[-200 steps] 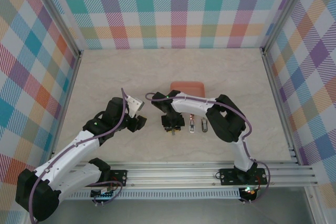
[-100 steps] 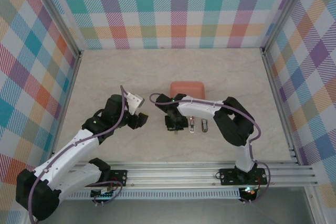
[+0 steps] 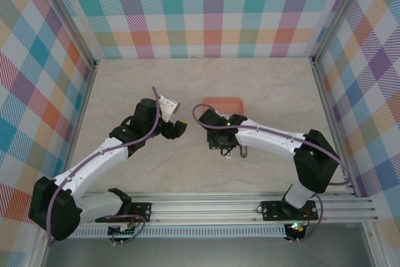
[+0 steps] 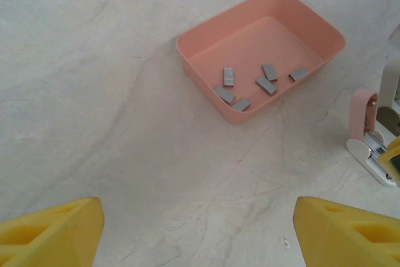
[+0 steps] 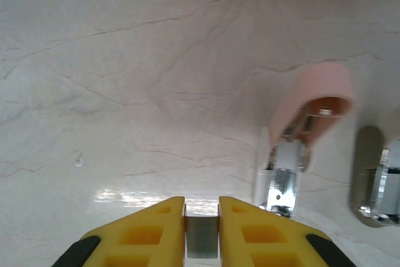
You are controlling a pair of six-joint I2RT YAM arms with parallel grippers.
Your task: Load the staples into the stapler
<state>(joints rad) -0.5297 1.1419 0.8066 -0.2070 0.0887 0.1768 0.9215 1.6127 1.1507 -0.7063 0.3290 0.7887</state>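
Note:
The coral-pink tray [image 4: 206, 40] holds several loose grey staples [image 4: 265, 84]; in the top view the tray [image 3: 224, 102] lies at the table's middle. The stapler [image 5: 284, 179] lies opened just in front of it, pink cover [image 5: 315, 95] raised and metal channel bare; it also peeks in at the right edge of the left wrist view as the stapler [image 4: 369, 132]. My right gripper [image 5: 202, 217] is shut on one grey staple strip [image 5: 202, 239], low over the table just left of the stapler. My left gripper [image 4: 199, 236] is open and empty, hovering left of the tray.
A second, grey stapler [image 5: 381, 179] lies to the right of the channel. Bare marble tabletop [image 3: 150, 92] spreads around the tray. Plaid walls [image 3: 206, 10] close in the back and sides.
My right gripper has slid right and a little toward the tray, closer to the stapler, its arm stretching out. My left gripper has moved up and right toward the tray.

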